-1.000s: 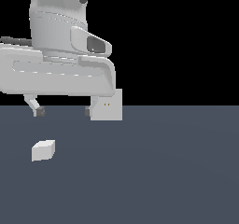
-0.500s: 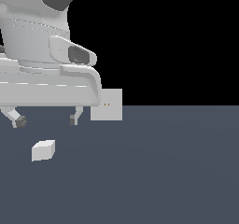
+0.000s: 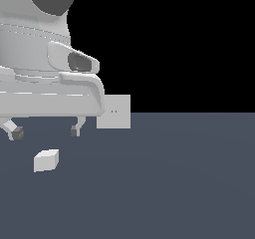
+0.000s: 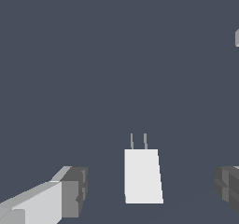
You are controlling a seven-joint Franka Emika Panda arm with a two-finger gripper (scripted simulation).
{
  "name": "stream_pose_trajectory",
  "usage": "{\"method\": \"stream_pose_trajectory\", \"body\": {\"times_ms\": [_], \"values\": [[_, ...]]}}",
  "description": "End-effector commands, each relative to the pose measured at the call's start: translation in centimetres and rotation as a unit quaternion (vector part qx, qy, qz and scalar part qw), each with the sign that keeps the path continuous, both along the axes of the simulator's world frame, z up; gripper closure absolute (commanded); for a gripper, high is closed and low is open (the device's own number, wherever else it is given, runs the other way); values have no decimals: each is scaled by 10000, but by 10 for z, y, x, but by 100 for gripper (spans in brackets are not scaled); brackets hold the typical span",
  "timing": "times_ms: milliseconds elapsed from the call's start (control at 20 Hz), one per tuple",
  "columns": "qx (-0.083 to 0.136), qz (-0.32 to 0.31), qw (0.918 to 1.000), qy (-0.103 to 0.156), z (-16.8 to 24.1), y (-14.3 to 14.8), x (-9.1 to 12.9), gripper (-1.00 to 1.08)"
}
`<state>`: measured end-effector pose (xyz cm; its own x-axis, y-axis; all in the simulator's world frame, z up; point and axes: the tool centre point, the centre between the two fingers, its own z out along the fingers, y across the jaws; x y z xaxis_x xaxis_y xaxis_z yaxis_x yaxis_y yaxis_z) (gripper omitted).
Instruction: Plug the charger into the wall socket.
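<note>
Floor of flat slate grey fills the lower half of the exterior view, with blackness behind it. Over that view's left side looms the bulky white Panda arm, and beneath it hangs the gripper, its two dark-tipped fingers spread wide with nothing between them. The wall socket, a light-grey square panel, stands upright at the far edge of the floor, just to the exterior view's right of the arm, two tiny orange-brown holes at its centre.

Nearer to us and below the gripper lies the charger, a small white block resting free on the floor and well apart from the socket. In the wrist view the charger sits between the open fingers, and two thin prongs stick out of one end.

Risk, as I judge it, lies in the grasp: the fingers hang above the block, not around it, so a descent slightly off-centre could nudge or tip it. A skewed grip would then leave those slender prongs misaligned with the tiny holes, jamming against the panel.
</note>
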<state>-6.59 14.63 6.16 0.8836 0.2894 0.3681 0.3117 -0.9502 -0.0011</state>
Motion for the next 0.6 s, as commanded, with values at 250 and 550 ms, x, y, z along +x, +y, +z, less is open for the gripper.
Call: {"method": "stream_pose_trajectory", "body": {"times_ms": [250, 550], "values": [[-5, 2, 10000, -3, -20, 0, -1, -92], [-8, 4, 10000, -9, -44, 0, -1, -92]]}}
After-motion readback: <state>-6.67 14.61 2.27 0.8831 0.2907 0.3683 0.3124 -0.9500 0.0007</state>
